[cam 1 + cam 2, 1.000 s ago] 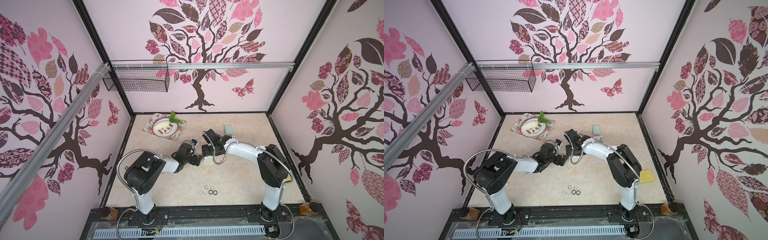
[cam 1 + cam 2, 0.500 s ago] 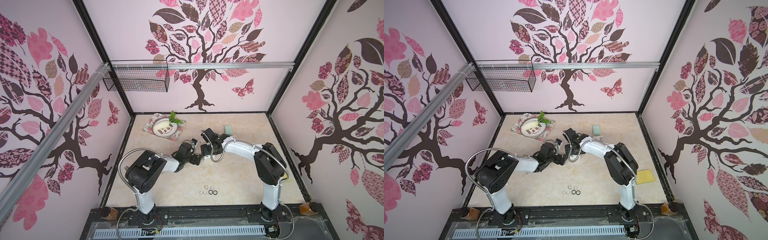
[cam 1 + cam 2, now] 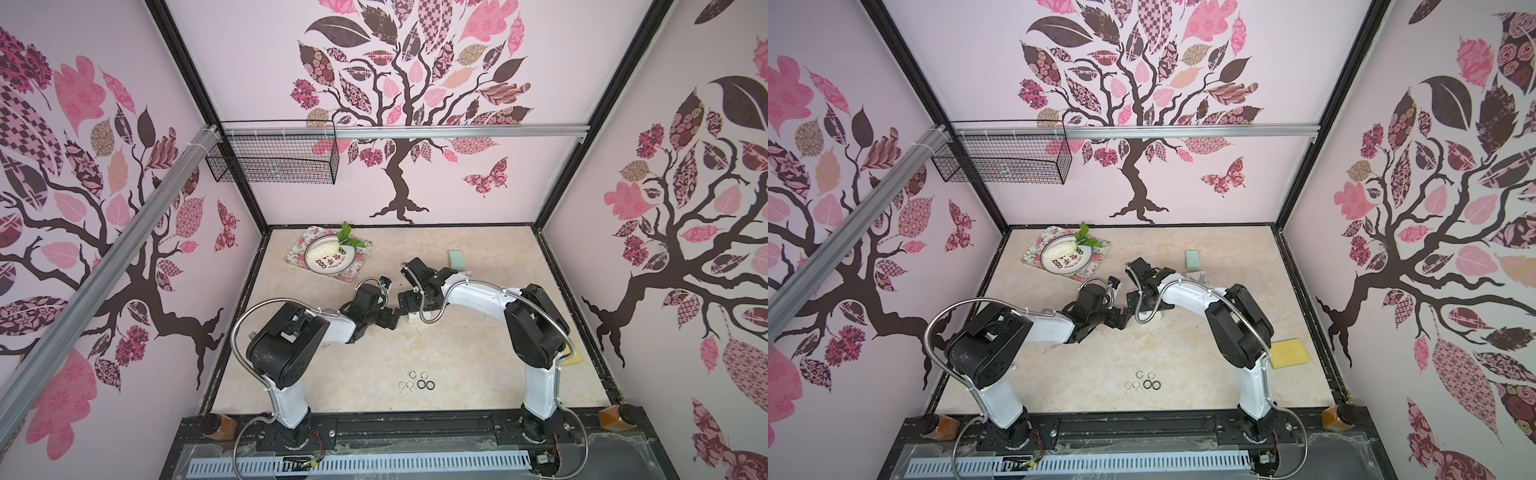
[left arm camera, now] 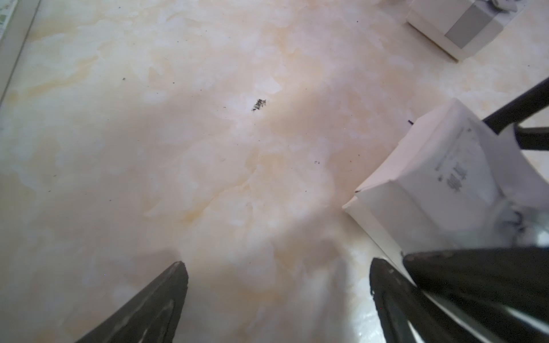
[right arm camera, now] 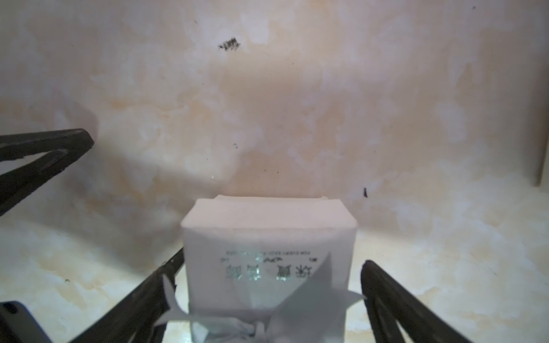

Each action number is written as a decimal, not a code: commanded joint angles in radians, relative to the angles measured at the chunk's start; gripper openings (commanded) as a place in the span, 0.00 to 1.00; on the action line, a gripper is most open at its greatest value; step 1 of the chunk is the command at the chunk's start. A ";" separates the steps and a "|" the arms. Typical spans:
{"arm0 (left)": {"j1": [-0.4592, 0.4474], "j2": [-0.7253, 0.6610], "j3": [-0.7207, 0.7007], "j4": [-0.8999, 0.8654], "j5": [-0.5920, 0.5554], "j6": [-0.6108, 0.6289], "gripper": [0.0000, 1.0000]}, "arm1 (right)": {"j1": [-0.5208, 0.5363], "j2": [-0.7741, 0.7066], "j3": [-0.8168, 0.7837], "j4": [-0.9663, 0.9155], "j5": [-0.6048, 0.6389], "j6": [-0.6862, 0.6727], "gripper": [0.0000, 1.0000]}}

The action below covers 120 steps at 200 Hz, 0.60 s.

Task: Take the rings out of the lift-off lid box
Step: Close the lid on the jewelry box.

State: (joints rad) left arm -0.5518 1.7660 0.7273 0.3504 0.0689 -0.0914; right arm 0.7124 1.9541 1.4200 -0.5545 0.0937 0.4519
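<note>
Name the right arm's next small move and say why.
Probably lift the right gripper straight up, clear of the white box: its jaws stand open either side of the box, which appears to rest on the table, and six rings already lie out on the table nearer the robot.

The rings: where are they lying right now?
In both top views the rings lie in a small cluster on the table, near its front edge and about midway across, well apart from the white box.

Soft even light, blurry wrist views
</note>
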 commanded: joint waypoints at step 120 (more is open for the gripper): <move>-0.087 -0.199 0.170 -0.352 -0.017 0.077 0.98 | -0.201 -0.405 -0.414 0.320 -0.186 -0.047 1.00</move>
State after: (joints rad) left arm -0.6319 1.5105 0.8257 0.0406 0.0685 -0.0315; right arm 0.5087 1.5059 0.9985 -0.2874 -0.0776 0.4206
